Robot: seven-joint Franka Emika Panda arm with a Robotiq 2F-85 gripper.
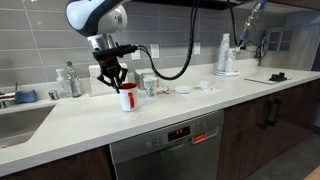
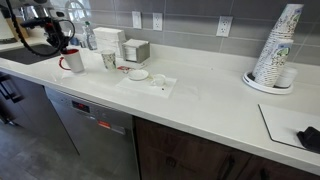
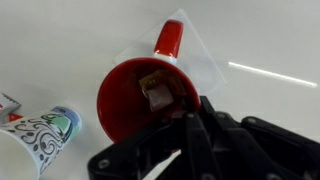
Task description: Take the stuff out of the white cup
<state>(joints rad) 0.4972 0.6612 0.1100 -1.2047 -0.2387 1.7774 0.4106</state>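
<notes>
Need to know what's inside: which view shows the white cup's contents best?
The wrist view: it looks down into the white cup, showing its red inside and a brownish item. Both exterior views show mostly its outside, small, from the side.

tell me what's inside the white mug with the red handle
A small tan item sits in the white cup; the gripper hides the near part of its inside.

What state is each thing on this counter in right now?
white cup: upright
stuff: brownish piece, inside the white cup
tool: over the cup's mouth; open or shut unclear
paper cup: upright, beside the white cup
cup stack: upright
dishwasher: door shut, display lit
</notes>
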